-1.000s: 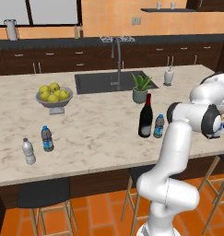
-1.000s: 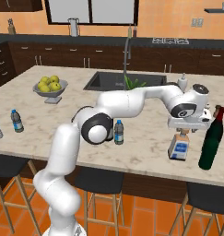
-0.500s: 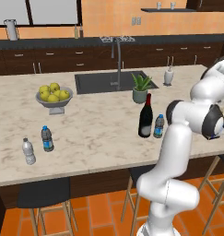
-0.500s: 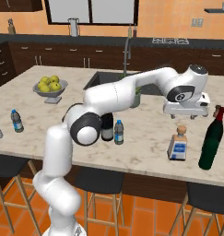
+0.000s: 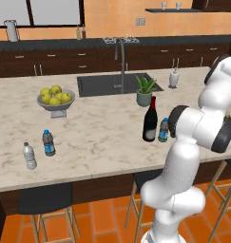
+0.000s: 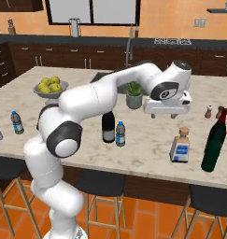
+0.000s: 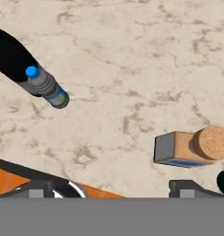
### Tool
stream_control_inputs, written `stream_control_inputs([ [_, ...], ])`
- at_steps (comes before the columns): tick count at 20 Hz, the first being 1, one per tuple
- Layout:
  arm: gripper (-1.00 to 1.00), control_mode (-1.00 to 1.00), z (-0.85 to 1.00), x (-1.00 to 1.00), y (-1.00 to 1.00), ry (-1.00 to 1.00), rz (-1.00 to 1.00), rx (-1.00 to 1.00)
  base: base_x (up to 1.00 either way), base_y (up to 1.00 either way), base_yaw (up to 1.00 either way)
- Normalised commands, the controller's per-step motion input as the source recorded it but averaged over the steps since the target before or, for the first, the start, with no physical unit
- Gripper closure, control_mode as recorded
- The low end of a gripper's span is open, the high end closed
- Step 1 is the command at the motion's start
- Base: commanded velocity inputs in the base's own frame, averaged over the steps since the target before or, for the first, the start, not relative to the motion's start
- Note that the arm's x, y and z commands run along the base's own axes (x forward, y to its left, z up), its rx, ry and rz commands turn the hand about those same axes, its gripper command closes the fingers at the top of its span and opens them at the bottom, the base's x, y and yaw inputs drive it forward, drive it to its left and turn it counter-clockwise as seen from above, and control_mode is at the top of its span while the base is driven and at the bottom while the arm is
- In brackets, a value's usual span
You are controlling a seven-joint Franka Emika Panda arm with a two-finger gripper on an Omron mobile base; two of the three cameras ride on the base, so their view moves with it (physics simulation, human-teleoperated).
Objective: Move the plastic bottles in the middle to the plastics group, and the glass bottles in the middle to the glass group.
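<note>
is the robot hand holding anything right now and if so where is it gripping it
Nothing is held. The hand hangs open above the counter, with the squat tan-capped bottle standing free below it.

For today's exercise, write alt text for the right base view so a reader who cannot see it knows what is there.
The white robot arm reaches over a marble kitchen island, its tool open above the counter. Below and right of it a squat pale bottle stands beside a tall dark bottle; near the middle stand a wine bottle and a small water bottle.
</note>
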Motion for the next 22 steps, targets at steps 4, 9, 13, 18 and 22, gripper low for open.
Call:
stream_control_inputs([
  [4, -1.00, -1.00, 0.04, -0.11, 1.00, -0.09, 0.05, -0.04, 0.00, 0.00, 0.00],
  [9, -1.00, -1.00, 0.16, -0.15, 1.00, -0.10, 0.01, -0.06, 0.00, 0.00, 0.00],
  [13, -1.00, -1.00, 0.10, -0.02, 1.00, -0.08, 0.00, -0.06, 0.00, 0.00, 0.00],
  [18, -1.00, -1.00, 0.03, 0.00, 1.00, -0.06, -0.01, -0.06, 0.00, 0.00, 0.00],
  [22, -1.00, -1.00, 0.02, 0.00, 0.99, -0.01, -0.07, -0.05, 0.00, 0.00, 0.00],
])
